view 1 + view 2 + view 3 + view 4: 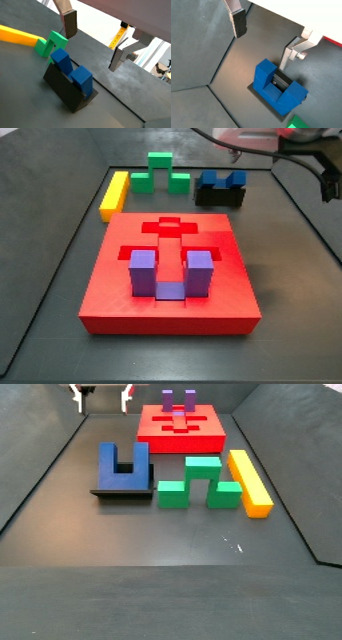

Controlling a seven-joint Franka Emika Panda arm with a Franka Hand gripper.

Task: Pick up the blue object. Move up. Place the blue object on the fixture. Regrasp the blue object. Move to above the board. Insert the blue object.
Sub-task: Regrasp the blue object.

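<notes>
Nearest the wrist cameras, the gripper (99,44) hangs with its jaws spread wide and nothing between them, raised clear above the blue object (71,69). That U-shaped block rests on the fixture (65,89), beside the green stepped block (202,482) and the yellow bar (249,481). Farther off, the board (168,278) carries a purple block (171,274) in one recess.

Green stepped block (201,481) beside yellow bar (249,482); purple block (167,273) in red slab.
</notes>
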